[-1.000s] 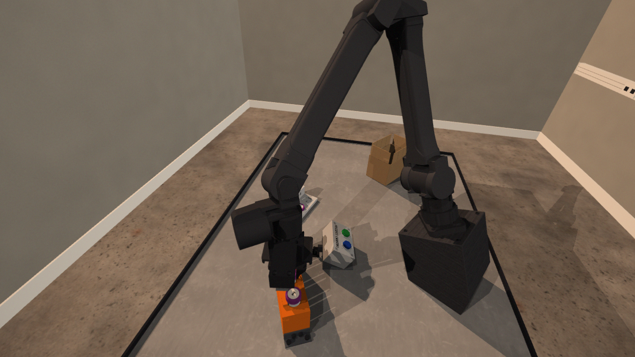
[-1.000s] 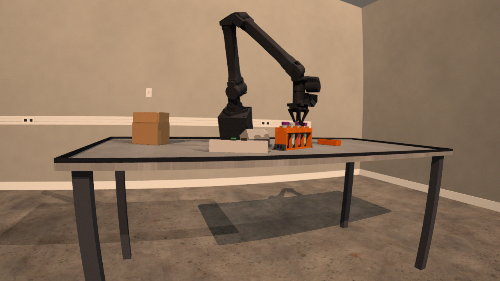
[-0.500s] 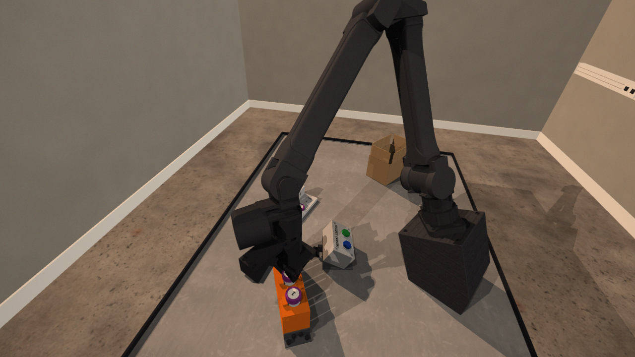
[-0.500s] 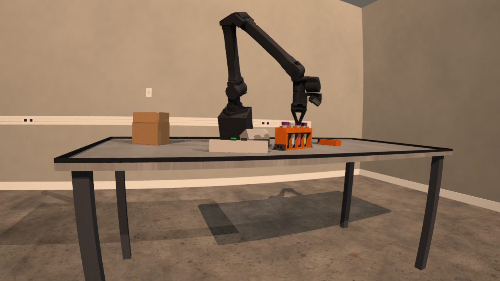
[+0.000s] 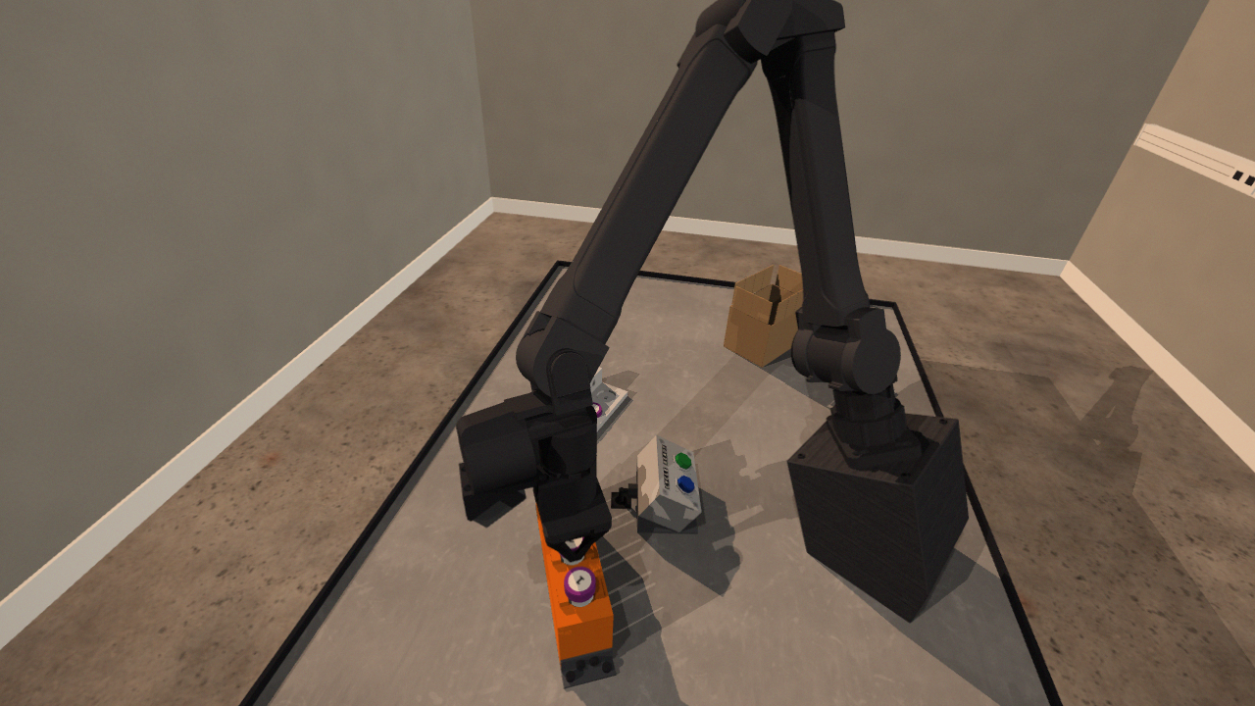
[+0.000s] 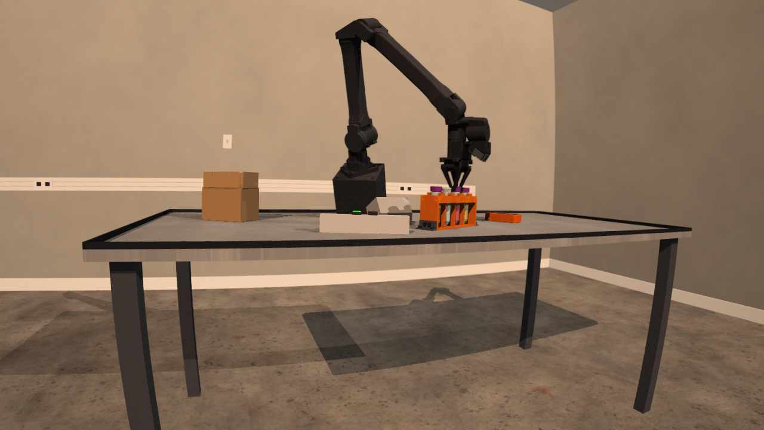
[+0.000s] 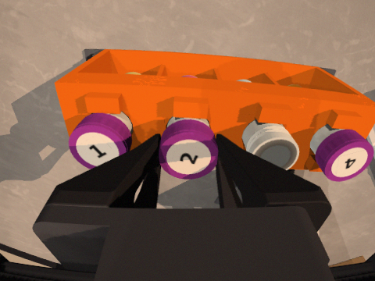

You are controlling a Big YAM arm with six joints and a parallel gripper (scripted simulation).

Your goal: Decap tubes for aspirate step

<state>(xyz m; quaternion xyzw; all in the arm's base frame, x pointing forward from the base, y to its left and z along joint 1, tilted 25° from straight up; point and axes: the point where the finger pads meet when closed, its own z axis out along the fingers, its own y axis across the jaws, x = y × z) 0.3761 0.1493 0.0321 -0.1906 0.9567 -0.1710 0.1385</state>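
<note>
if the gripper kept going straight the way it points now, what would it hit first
Probably the top of the orange plastic tube rack, below the purple number 2 cap between its fingers; the exact gap is unclear.

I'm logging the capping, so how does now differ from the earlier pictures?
Seen from above, the pincer has turned clockwise at cap 2, and is now shut on it. The station, cap 1 and lit green lamp stayed.
</note>
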